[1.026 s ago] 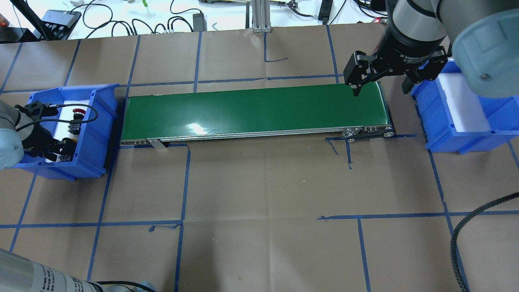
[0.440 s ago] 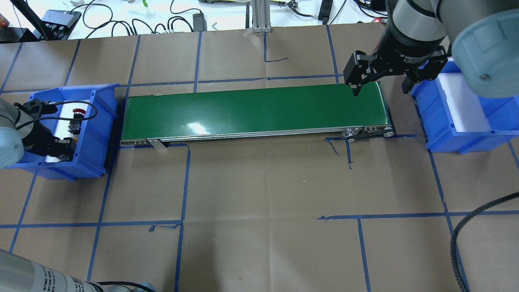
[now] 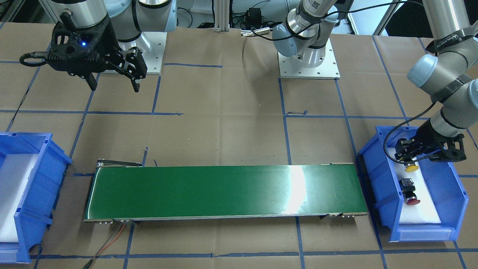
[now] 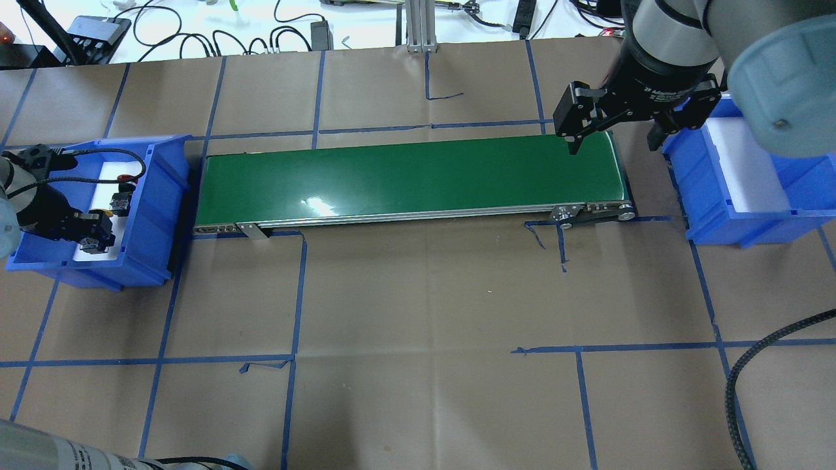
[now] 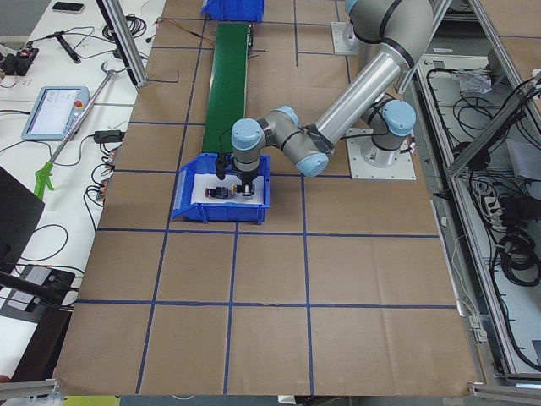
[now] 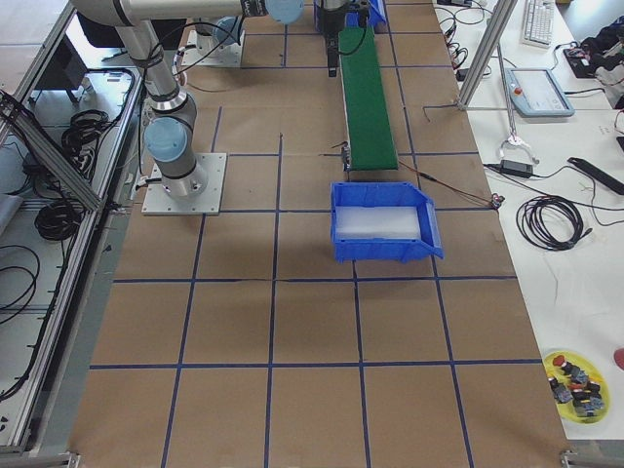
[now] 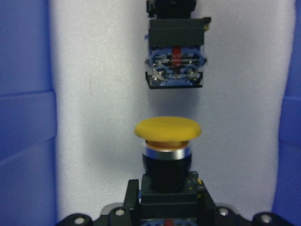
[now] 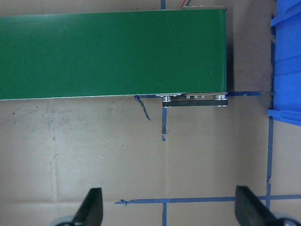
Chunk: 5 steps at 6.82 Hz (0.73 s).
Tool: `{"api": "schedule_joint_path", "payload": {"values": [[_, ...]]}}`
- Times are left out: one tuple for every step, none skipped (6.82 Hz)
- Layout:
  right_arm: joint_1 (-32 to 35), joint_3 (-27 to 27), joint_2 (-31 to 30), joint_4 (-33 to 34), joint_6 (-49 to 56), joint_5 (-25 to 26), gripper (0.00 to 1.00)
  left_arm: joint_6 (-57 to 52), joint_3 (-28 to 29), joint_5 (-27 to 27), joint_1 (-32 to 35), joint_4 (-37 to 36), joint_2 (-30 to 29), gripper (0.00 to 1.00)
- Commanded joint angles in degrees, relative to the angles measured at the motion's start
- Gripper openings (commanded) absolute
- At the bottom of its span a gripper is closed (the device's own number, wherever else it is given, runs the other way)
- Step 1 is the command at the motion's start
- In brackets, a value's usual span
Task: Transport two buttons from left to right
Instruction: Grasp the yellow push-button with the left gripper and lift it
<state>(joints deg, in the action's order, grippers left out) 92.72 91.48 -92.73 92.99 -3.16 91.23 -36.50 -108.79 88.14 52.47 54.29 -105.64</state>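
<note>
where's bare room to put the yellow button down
Free: the whole green belt, from the left bin to the right bin, and the right bin's white liner. Crowded: inside the left bin, with the left gripper, yellow button and red button.

My left gripper (image 4: 91,230) is down in the left blue bin (image 4: 153,215), yellow button (image 4: 99,213) at its tips, red button (image 4: 121,199) just beside it. My right gripper (image 4: 612,147) hangs spread wide over the floor beside the green belt (image 4: 405,179)'s right end, next to the right blue bin (image 4: 718,209).

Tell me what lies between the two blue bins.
The green conveyor belt spans the stretch between the left bin and the right bin, its surface bare; the overhead view shows it.
</note>
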Motion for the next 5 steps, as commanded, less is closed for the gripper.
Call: {"api": "schedule_joint_path", "payload": {"values": [[0.0, 0.01, 0.0, 0.0, 0.0, 0.0, 1.0, -0.15, 3.82, 0.19, 0.0, 9.99, 6.04, 0.07], [0.0, 0.01, 0.0, 0.0, 0.0, 0.0, 1.0, -0.15, 7.76, 0.37, 0.09, 15.88, 7.72, 0.07], [0.0, 0.01, 0.0, 0.0, 0.0, 0.0, 1.0, 0.03, 11.37, 0.37, 1.22, 20.29, 7.73, 0.07], [0.0, 0.01, -0.09, 0.0, 0.0, 0.0, 1.0, 2.03, 14.71, 0.72, 4.72, 22.24, 7.3, 0.07], [0.0, 0.01, -0.09, -0.09, 0.0, 0.0, 1.0, 6.23, 16.66, 1.5, 8.93, 22.35, 6.16, 0.07]]}}
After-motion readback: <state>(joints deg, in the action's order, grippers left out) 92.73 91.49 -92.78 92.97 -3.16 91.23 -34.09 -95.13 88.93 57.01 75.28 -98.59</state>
